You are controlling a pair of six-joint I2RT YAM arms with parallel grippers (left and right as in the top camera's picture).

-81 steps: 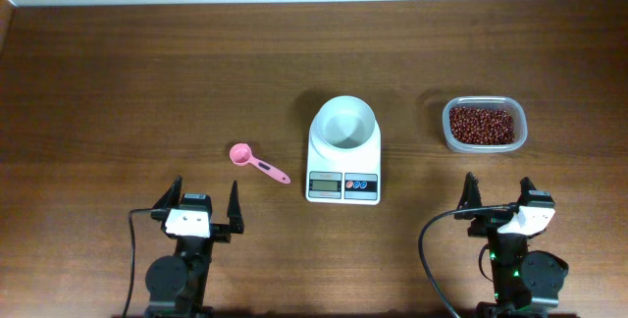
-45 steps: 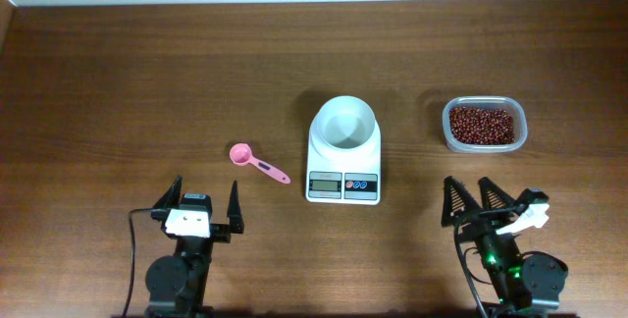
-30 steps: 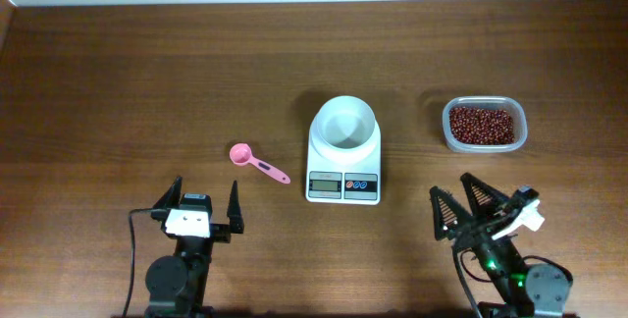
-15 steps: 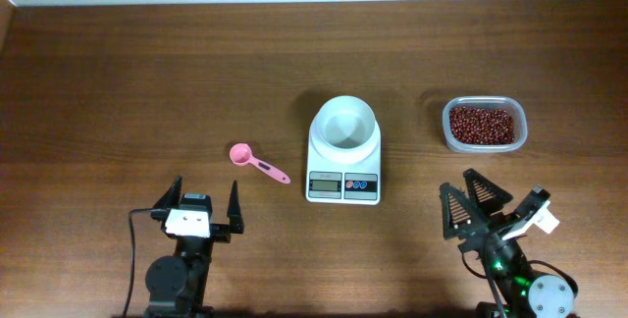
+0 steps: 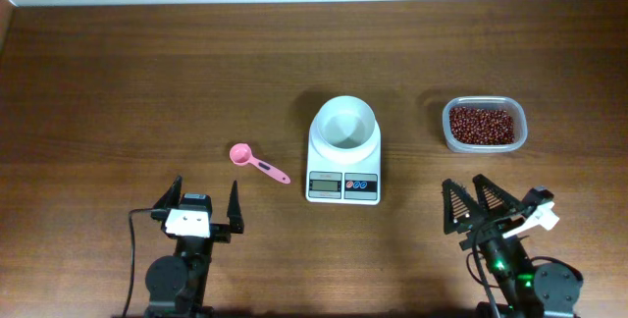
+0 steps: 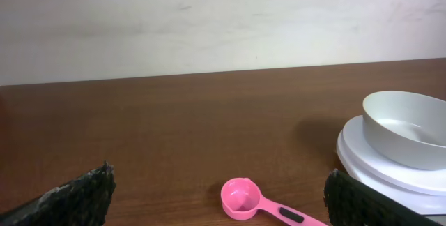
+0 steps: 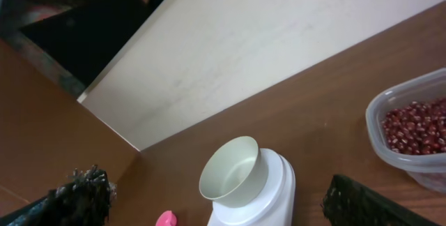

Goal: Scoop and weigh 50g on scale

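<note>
At lower left of the overhead frame, left gripper (image 5: 205, 190): squared straight up-frame, level, jaws wide apart and empty, well short of the spoon (image 5: 257, 162). Looks across the table (image 5: 147, 73) in its wrist view with a flat horizon, spoon at bottom centre, bowl (image 5: 343, 124) at right edge. At lower right, right gripper (image 5: 463, 188): jaws likewise spread wide, holding nothing, rolled to one side and angled slightly toward upper left; slanted horizon in its wrist view. Points between scale (image 5: 343, 166) and tub (image 5: 484, 148), touching neither. At frame centre, scale with bowl on its platform, display and buttons facing the arms. Beans (image 5: 482, 125) heaped in tub at right of centre, up-frame from right gripper. Spoon lying flat left of scale, cup toward upper left, handle toward lower right, apart from scale and grippers.
</note>
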